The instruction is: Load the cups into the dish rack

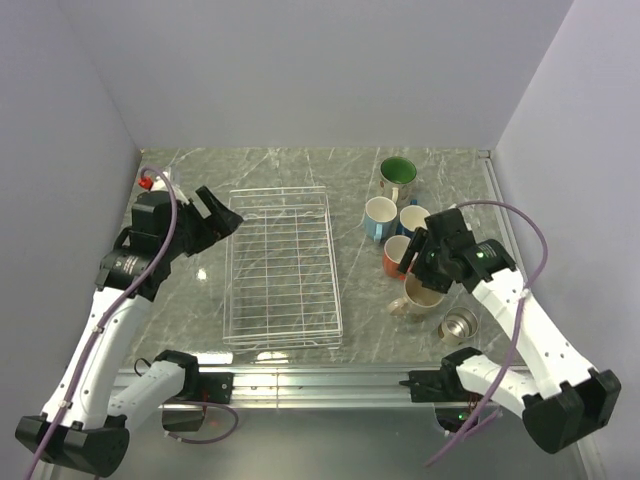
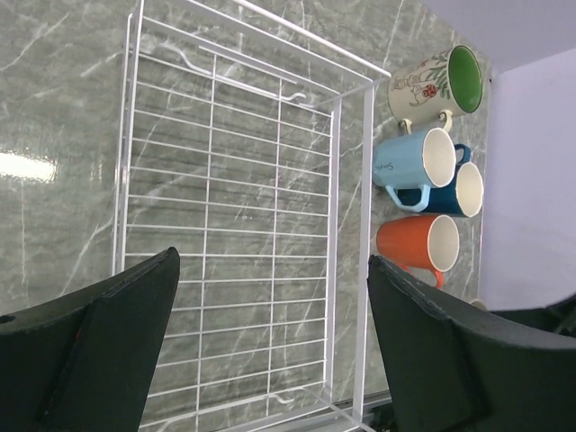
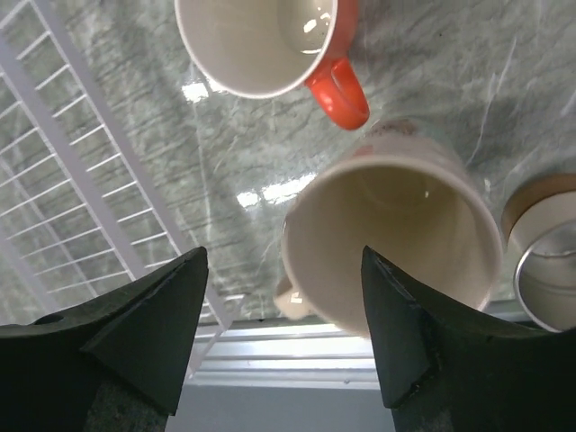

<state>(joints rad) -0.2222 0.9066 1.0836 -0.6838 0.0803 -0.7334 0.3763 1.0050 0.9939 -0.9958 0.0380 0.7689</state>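
Cups (image 1: 380, 217) clustered right of the dish rack (image 1: 282, 268) (beige mug (image 3: 396, 243) beneath spread right gripper (image 3: 283, 261)), left gripper (image 2: 272, 261) likewise spread.

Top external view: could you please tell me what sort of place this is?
Probably a robotics lab test cell, not a kitchen: plain white walls box in a marble-patterned table, two robot arms sit on a metal rail at its near edge, with a dish rack and mugs set out.
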